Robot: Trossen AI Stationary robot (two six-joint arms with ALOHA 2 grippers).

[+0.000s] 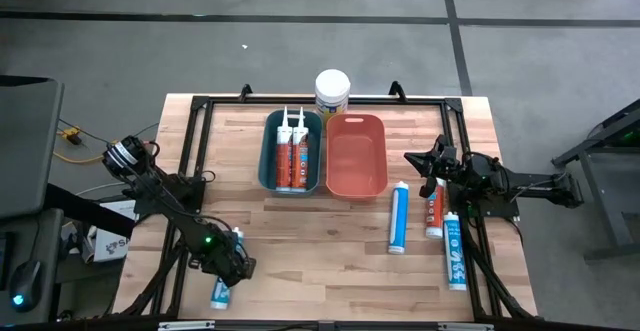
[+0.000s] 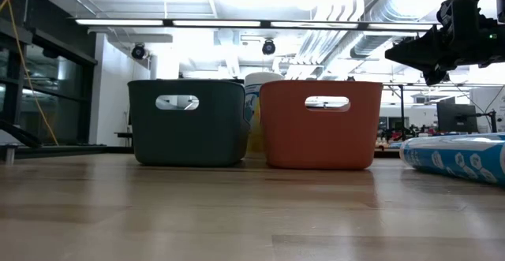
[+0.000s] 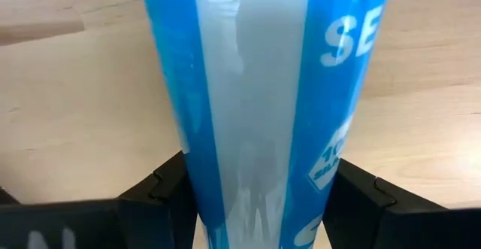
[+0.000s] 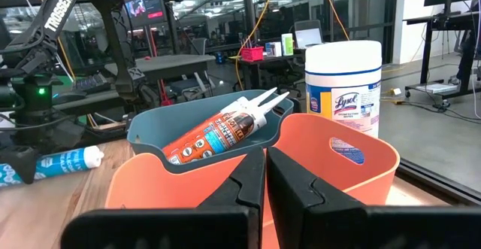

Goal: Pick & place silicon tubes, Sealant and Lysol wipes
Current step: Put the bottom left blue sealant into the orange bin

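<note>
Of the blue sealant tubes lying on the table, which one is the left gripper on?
The lone blue tube near the table's front left corner: the left gripper has its fingers on either side of it. The other blue tubes lie on the right side, untouched.

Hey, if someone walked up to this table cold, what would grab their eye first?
Probably the two bins side by side at the table's far edge: a teal bin holding two orange tubes, and an empty orange bin, with the Lysol wipes standing upright just behind them. Next, the left end effector near the front left corner, its fingers on either side of a blue tube lying on the wood.
</note>
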